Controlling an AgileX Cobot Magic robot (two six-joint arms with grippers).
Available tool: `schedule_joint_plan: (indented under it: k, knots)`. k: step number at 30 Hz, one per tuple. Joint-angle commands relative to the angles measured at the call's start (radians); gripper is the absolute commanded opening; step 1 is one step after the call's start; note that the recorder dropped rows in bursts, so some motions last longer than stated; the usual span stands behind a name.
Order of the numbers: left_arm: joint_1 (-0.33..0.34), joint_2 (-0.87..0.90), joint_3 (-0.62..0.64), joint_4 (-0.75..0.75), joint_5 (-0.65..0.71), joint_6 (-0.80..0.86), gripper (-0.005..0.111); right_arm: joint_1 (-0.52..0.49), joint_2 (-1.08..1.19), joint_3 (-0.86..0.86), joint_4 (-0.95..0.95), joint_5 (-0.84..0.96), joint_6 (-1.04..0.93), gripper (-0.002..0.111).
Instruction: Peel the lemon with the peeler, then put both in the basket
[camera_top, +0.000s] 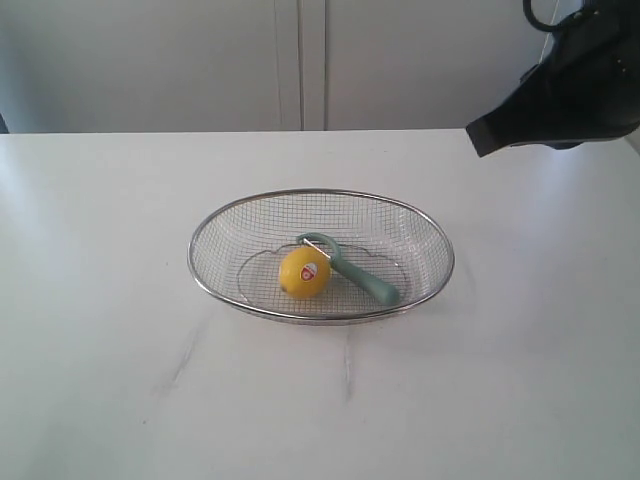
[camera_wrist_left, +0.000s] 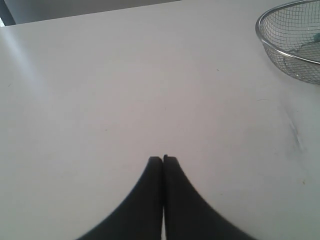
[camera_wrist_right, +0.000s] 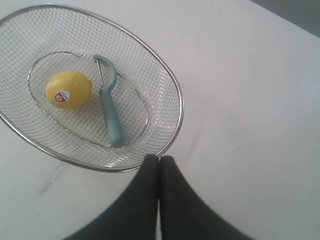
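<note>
Holding nothing, both grippers (camera_wrist_left: 163, 159) (camera_wrist_right: 160, 158) closed.

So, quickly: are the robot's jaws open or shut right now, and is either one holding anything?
Left gripper: jaws shut, holding nothing.
Right gripper: jaws shut, holding nothing.

An oval basket (camera_top: 320, 192) of silver wire mesh with a thick metal rim stands upright on the white tabletop (camera_top: 100, 300). Inside it, on the mesh floor, lies a small round yellow lemon (camera_top: 304, 272). Its red-and-white sticker is turned upward and its skin looks whole on the side that shows. Just beside the lemon lies the peeler (camera_top: 365, 280), flat on the mesh. It is pale teal, its curved head with the metal blade is next to the lemon, and its long handle points away toward the rim of the basket.
</note>
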Motion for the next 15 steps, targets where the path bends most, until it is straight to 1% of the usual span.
schedule_joint_plan:
  k: [1,4,6,10,15]
  knots:
    - [0.003,-0.005,0.002,-0.012,0.002,-0.001,0.000,-0.002,-0.098,0.001,0.007,-0.009,0.003,0.000]
    - [0.045,-0.005,0.002,-0.012,0.002,-0.001,0.000,-0.002,-0.252,0.003,0.007,-0.007,0.003,0.000]
    - [0.061,-0.005,0.002,-0.008,0.002,-0.001,0.000,-0.002,-0.334,0.003,0.007,-0.007,0.003,0.000]
    - [0.060,-0.005,0.002,0.004,0.002,-0.001,0.000,-0.018,-0.457,0.003,0.007,-0.007,0.003,0.000]
    - [0.048,-0.005,0.002,0.019,0.002,-0.001,0.000,-0.106,-0.574,0.019,0.007,-0.009,0.003,0.000]
